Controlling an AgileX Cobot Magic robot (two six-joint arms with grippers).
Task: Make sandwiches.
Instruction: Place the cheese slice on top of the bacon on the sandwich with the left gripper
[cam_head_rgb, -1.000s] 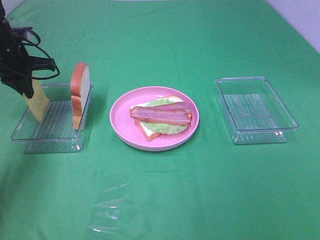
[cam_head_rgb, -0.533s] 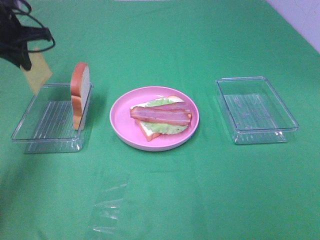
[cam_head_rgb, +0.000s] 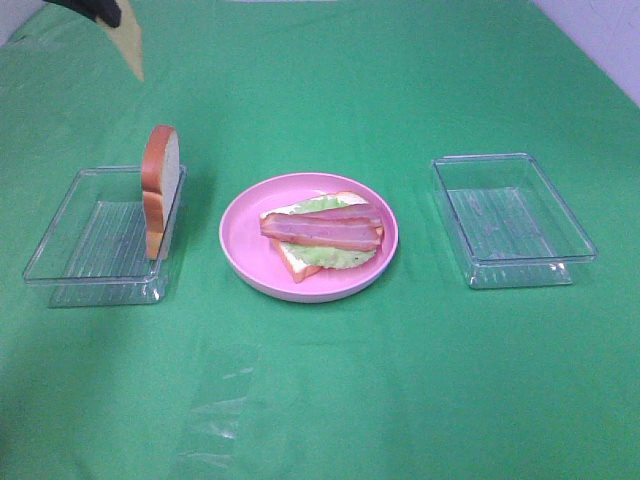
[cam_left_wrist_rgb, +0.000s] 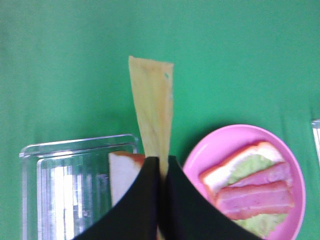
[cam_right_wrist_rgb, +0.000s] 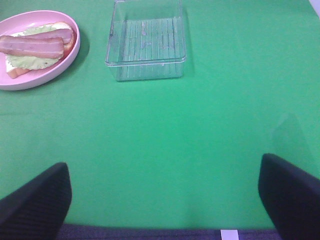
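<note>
A bottom bread slice (cam_head_rgb: 300, 262), white with an orange-brown crust, lies flat on the pink plate (cam_head_rgb: 240, 240) with a green lettuce leaf (cam_head_rgb: 335, 255) over it and reddish bacon strips (cam_head_rgb: 322, 230) laid across the top. A second bread slice (cam_head_rgb: 160, 190) stands on edge, leaning against the right wall of the left tray (cam_head_rgb: 60, 270). The thin yellow cheese square (cam_left_wrist_rgb: 152, 107) hangs in the air, pinched at one edge by the left gripper (cam_left_wrist_rgb: 160, 170), above and behind that tray.

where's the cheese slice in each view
Exterior high: cheese at top left, hanging from the left gripper, above the left tray.
Left wrist: centre, sticking out from the shut jaws.
Right wrist: not in it.
Shared landmark: pink plate.
</note>
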